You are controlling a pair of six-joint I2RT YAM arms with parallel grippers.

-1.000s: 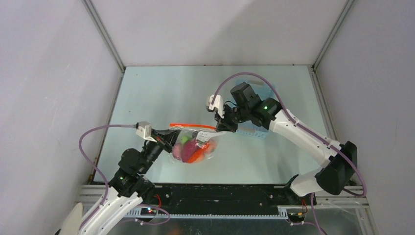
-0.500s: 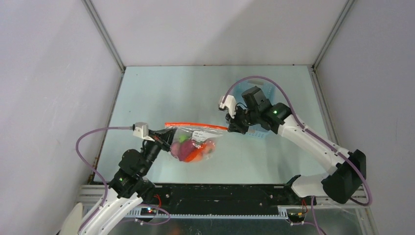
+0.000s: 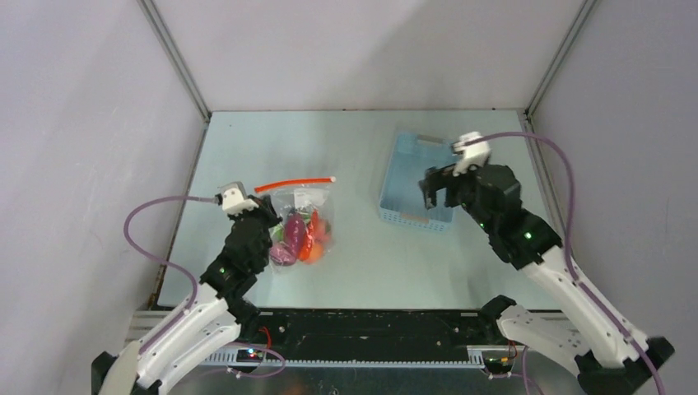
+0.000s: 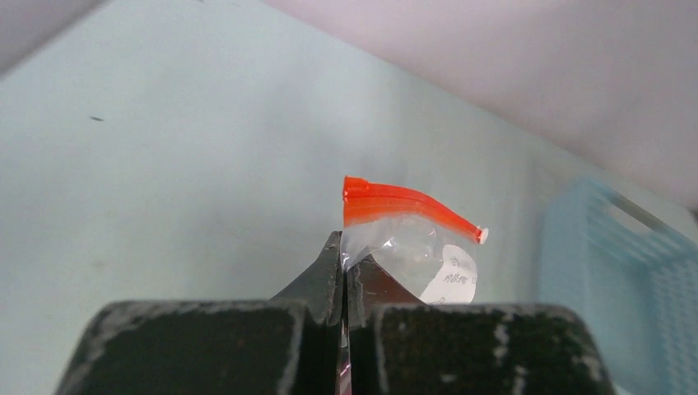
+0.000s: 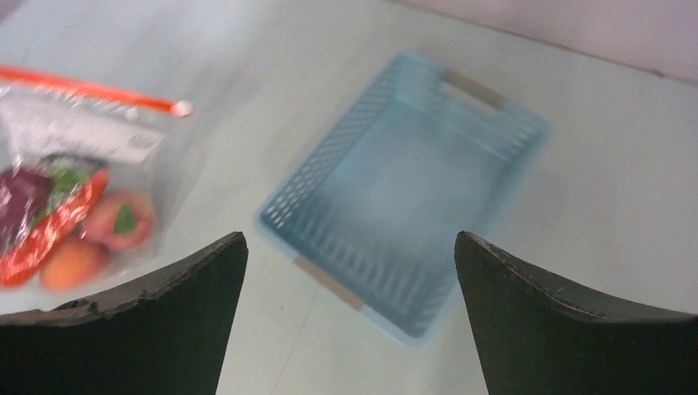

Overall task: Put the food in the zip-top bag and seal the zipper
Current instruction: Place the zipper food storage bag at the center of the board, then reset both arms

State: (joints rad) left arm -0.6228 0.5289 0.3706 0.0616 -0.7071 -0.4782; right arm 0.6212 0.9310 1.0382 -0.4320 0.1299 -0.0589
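Note:
The clear zip-top bag (image 3: pixel 303 216) lies left of centre, and the food (image 3: pixel 298 240) shows inside it as red, orange, purple and green pieces. Its red-orange zipper (image 3: pixel 294 182) runs along the far edge. My left gripper (image 3: pixel 270 224) is shut on the bag's left edge. In the left wrist view its tips (image 4: pixel 344 251) pinch clear film just below the zipper (image 4: pixel 401 206). My right gripper (image 3: pixel 435 191) hovers open over the basket with nothing between its fingers (image 5: pixel 206 280). The right wrist view shows the bag (image 5: pixel 78 156) and the food (image 5: pixel 115 222) at far left.
A light-blue perforated basket (image 3: pixel 401 169) stands right of centre with nothing in it, also below the right gripper in the wrist view (image 5: pixel 411 189). Grey walls close in the table on three sides.
My right gripper let go of the zipper's right end, opened wide and pulled back right over the basket. The bag swung back toward the left arm and now sits lower.

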